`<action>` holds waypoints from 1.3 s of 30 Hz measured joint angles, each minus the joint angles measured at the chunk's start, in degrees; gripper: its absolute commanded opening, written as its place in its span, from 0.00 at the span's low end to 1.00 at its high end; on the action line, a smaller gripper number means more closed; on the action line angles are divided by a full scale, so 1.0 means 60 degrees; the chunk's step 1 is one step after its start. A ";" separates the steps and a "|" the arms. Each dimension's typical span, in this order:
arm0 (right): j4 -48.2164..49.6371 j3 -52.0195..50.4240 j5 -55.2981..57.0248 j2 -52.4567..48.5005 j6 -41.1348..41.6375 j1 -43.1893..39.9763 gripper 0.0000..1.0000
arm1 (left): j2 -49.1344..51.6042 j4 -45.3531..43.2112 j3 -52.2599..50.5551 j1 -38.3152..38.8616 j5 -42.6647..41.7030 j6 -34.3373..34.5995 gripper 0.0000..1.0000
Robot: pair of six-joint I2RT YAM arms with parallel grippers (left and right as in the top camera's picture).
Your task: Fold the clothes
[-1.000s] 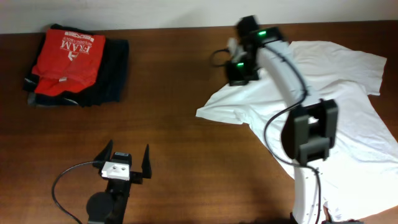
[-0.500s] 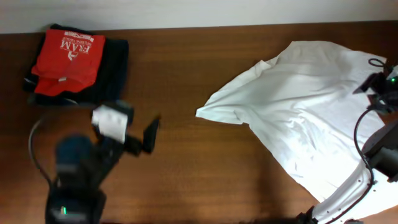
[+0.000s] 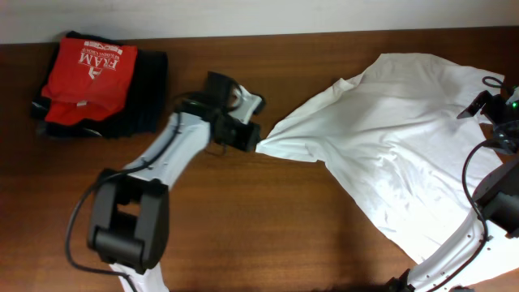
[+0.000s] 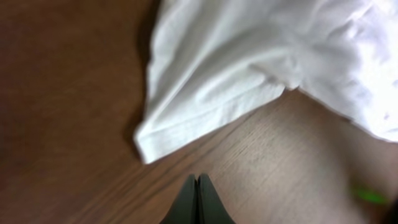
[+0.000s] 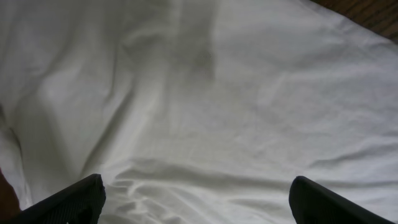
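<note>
**Overhead view.** A large white short-sleeved T-shirt of thin fabric (image 3: 397, 138) is spread, wrinkled, over the right half of a dark brown wooden table (image 3: 243, 235), with one sleeve pointing toward the frame centre. Its lower right part is cut off by the frame edge and partly covered by the right arm (image 3: 496, 199). At the upper left, a folded red shirt with white "FRAM" lettering (image 3: 85, 73) is laid on a stack of dark folded garments (image 3: 147, 97). The left arm (image 3: 174, 150) is extended from the lower left to the sleeve tip, where the left gripper (image 3: 250, 136) is seen.

**Left wrist view (blurred).** The two dark fingers (image 4: 189, 202) are pressed together at the bottom centre, clenched on nothing. The sleeve hem lies just above them, apart from the tips.

**Right wrist view.** The right gripper (image 5: 196, 183) is released, its fingers (image 5: 68, 202) spread to the lower corners. White fabric fills nearly the whole frame. Whether the cloth is touched cannot be told.
</note>
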State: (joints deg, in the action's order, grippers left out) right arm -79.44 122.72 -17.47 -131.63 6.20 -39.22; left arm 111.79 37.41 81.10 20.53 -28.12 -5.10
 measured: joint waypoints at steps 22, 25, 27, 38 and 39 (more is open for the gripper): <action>-0.0004 0.0000 0.0000 0.0000 0.0007 0.0000 0.98 | 0.1555 0.1581 0.2535 0.1086 0.2794 0.0867 0.01; 0.0000 0.0000 0.0000 0.0000 0.0004 0.0000 0.98 | 0.2102 0.1661 0.2539 0.1151 0.2765 0.0863 0.00; 0.0000 0.0000 0.0000 0.0000 0.0004 0.0000 0.98 | 0.2575 0.1668 0.2535 0.1166 0.2765 0.0867 0.00; 0.0000 0.0000 0.0000 0.0000 0.0004 0.0000 0.98 | 0.2911 0.1005 0.2637 0.0911 0.6958 -0.0958 0.00; 0.0004 0.0000 0.0000 0.0000 0.0004 0.0000 0.98 | 0.2969 0.0612 0.2630 0.0794 0.7231 -0.1173 0.00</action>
State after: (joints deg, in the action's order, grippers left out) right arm -79.42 122.72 -17.47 -131.63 6.22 -39.22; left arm 129.60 41.08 96.88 25.30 15.27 -12.14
